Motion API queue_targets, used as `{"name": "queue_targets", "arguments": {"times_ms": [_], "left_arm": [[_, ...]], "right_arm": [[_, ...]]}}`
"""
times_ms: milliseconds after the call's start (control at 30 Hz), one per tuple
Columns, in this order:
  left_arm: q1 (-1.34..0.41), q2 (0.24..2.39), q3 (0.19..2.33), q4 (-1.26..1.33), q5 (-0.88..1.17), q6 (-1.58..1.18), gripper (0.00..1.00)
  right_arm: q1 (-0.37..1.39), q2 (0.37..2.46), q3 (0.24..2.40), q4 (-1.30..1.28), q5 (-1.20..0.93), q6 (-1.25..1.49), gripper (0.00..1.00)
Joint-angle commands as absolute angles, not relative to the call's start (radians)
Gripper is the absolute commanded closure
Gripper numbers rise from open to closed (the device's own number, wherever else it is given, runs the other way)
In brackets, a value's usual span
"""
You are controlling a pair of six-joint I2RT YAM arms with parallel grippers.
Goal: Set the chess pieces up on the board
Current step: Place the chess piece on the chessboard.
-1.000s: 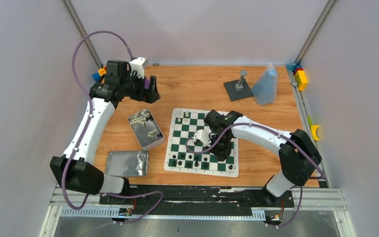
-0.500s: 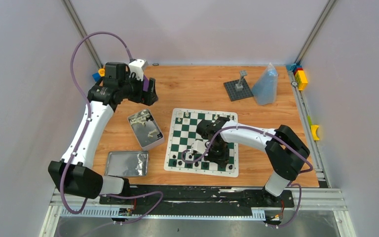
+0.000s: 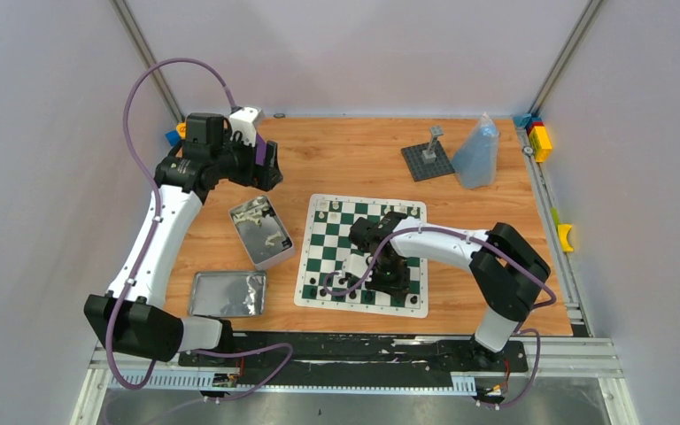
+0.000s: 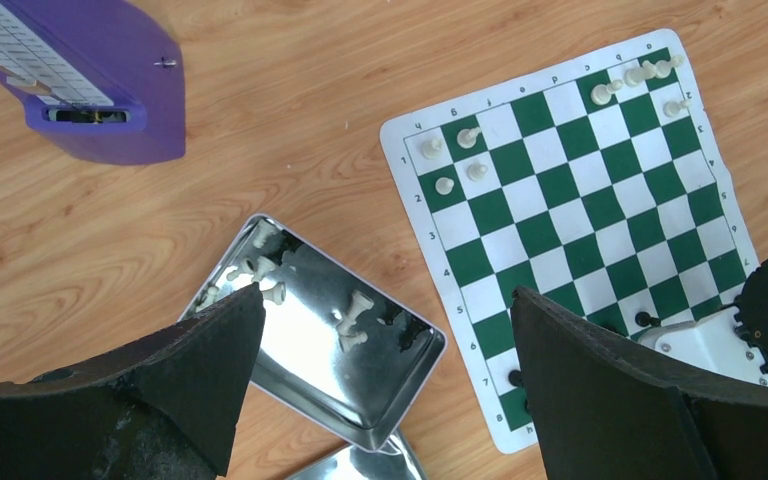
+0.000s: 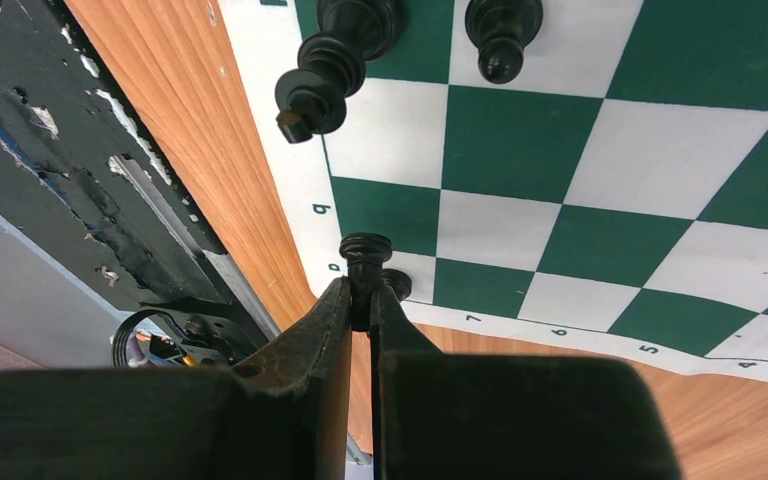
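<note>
The green and white board (image 3: 306, 257) lies mid-table. White chess pieces (image 3: 321, 213) stand along its far rows and black chess pieces (image 3: 340, 291) along its near rows. My right gripper (image 3: 390, 271) hangs low over the board's near right part. In the right wrist view it (image 5: 365, 290) is shut on a black piece (image 5: 364, 250) above the board's border (image 5: 290, 150); three more black pieces (image 5: 322, 78) stand nearby. My left gripper (image 3: 270, 168) is open and empty, high at the back left. In its view the fingers (image 4: 195, 365) frame a tin (image 4: 380, 385) holding white pieces (image 4: 355, 315).
The open tin (image 3: 261, 233) and its flat lid (image 3: 227, 294) lie left of the board. A grey baseplate with a post (image 3: 427, 160) and a clear plastic bag (image 3: 478, 152) stand at the back right. Coloured blocks (image 3: 540, 137) sit on the right rail.
My right gripper has moved toward the near left over the board and come lower, still shut. The left arm has shifted only slightly to the left.
</note>
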State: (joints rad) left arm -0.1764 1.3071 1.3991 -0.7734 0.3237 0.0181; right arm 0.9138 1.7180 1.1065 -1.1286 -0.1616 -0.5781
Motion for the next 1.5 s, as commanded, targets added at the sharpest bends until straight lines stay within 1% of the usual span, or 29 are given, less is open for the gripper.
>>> {"name": "queue_targets", "arguments": {"times_ms": [0, 433, 567, 700, 933, 1167, 1333, 1467], "left_arm": [[-0.178, 1.272, 1.394, -0.746, 0.333, 0.04, 0.0], [-0.178, 1.268, 1.39, -0.744, 0.332, 0.041, 0.0], [-0.178, 1.269, 1.391, -0.743, 0.332, 0.043, 0.0], [-0.178, 1.27, 1.393, -0.743, 0.333, 0.042, 0.0], [-0.178, 1.267, 1.389, -0.742, 0.329, 0.046, 0.0], [-0.178, 1.269, 1.385, -0.74, 0.325, 0.049, 0.0], [-0.178, 1.277, 1.383, -0.743, 0.317, 0.058, 0.0], [-0.178, 1.28, 1.383, -0.745, 0.307, 0.064, 0.0]], "right_arm": [[0.925, 1.729, 1.141, -1.135, -0.139, -0.568, 0.99], [0.933, 1.758, 1.133, -1.12, -0.112, -0.566, 0.96], [0.936, 1.759, 1.132, -1.12, -0.112, -0.563, 0.93], [0.94, 1.759, 1.131, -1.119, -0.111, -0.56, 0.88], [0.945, 1.758, 1.136, -1.115, -0.117, -0.553, 0.74], [0.946, 1.741, 1.147, -1.118, -0.13, -0.548, 0.67], [0.945, 1.705, 1.16, -1.12, -0.147, -0.551, 0.66], [0.943, 1.688, 1.164, -1.122, -0.164, -0.551, 0.68]]}}
